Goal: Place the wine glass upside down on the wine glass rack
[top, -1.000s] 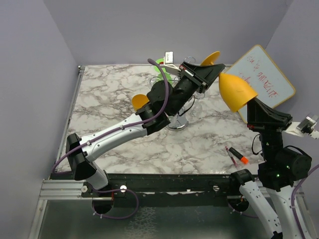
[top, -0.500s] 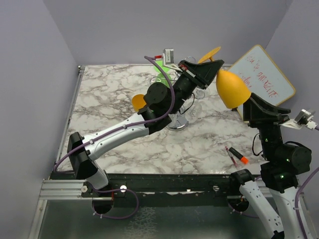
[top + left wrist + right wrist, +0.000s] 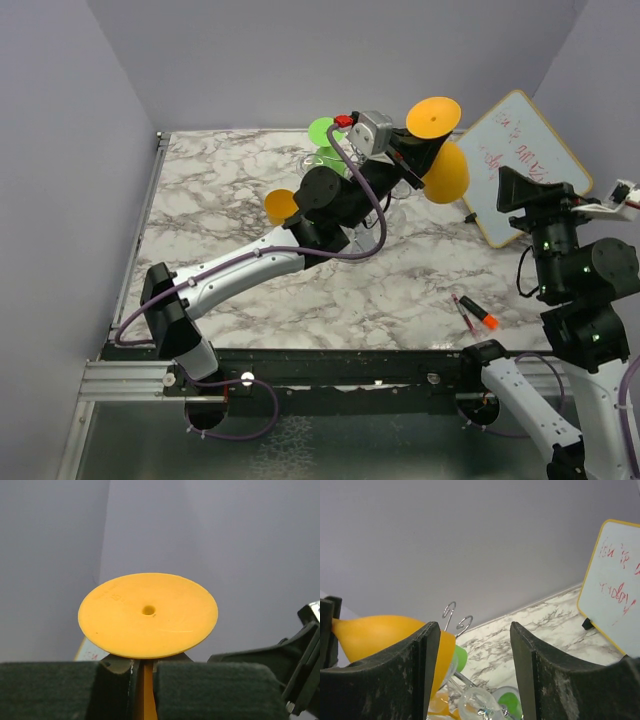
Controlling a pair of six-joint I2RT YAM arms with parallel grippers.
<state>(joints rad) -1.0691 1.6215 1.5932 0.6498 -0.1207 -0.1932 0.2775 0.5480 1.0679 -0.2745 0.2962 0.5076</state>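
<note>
The yellow wine glass [image 3: 447,172] is high over the table's back, foot disc [image 3: 433,117] uppermost, bowl lower. My left gripper [image 3: 413,150] is shut on its stem [image 3: 144,690], just under the foot [image 3: 148,614]. My right gripper [image 3: 515,188] stands open to the right of the bowl, apart from it. In the right wrist view the bowl [image 3: 375,635] lies outside the left finger [image 3: 420,670], and nothing is between the fingers of that gripper [image 3: 472,675]. The wine glass rack shows as two curled chrome hooks [image 3: 451,611]; in the top view my left arm hides most of it.
Green [image 3: 322,130], orange [image 3: 281,205] and clear [image 3: 480,702] glasses are at the rack. A whiteboard [image 3: 525,160] leans at the back right. A red marker [image 3: 475,315] lies near the front right. Grey walls close in on three sides.
My right gripper opened, let go of the yellow bowl and drew back to the right. My left arm turned the glass so its foot faces up.
</note>
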